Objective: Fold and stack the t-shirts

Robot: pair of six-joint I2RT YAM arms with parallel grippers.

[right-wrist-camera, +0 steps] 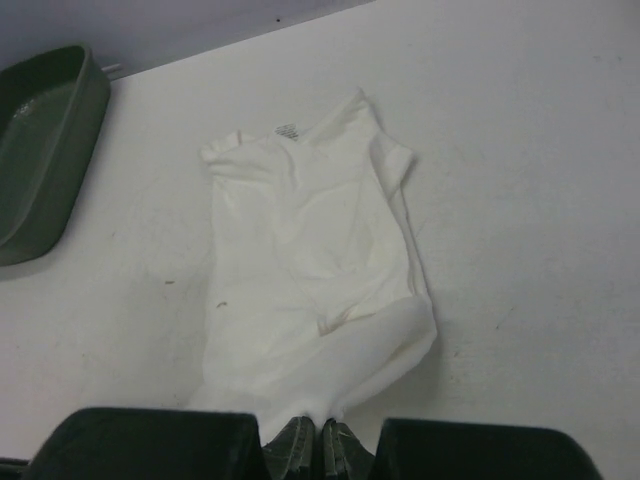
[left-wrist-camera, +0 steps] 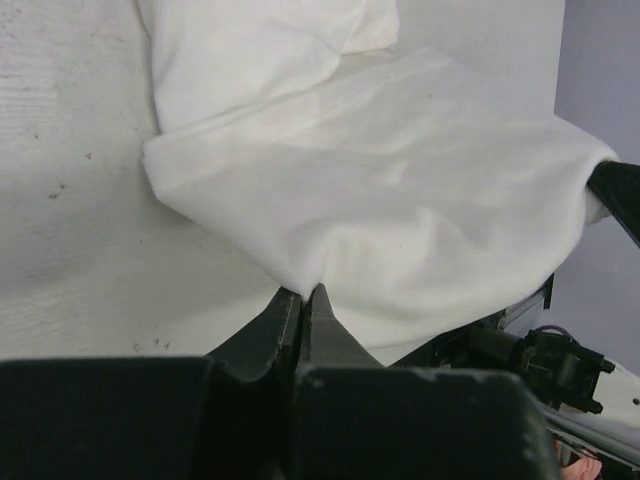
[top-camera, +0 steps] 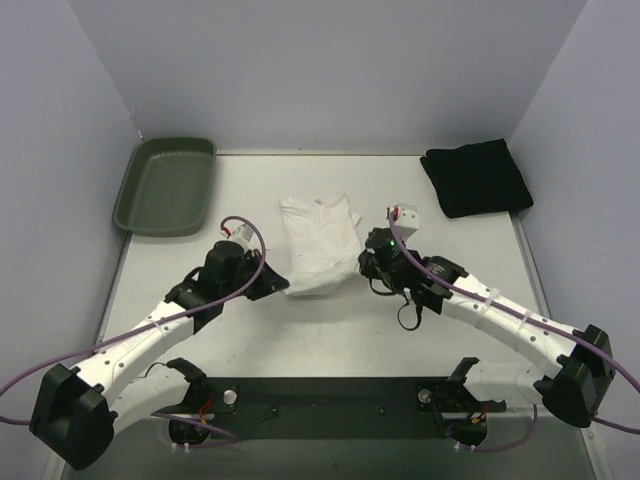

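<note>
The left gripper (left-wrist-camera: 303,300) is clenched on a fold at the near edge of the white t-shirt (top-camera: 320,240). In its wrist view the two fingertips meet with cloth nipped between them, and the fabric rises from that point in a soft bulge. The right gripper (right-wrist-camera: 318,432) is likewise pinched closed on the same shirt's near end, where a raised flap of cloth runs down into its tips. The lower part of those fingers is cut off by the frame. From above, both sets of fingertips are hard to separate from the dark wrist bodies – only their places show, one at the shirt's near-left corner and one at its near-right edge.

The white t-shirt lies in the middle of the table (top-camera: 330,330), its long axis running near to far. The collar, with a small label, and both sleeves are at the far end, and the hem end is toward the arms. The left wrist view cuts off the shirt's far part.

There are two shirts. The black t-shirt (top-camera: 477,178) sits well apart at the far right corner, a folded, roughly rectangular pack, slightly skewed to the table edge – its folds cannot be made out. One dark green tray (top-camera: 165,185) rests at the far left.
</note>
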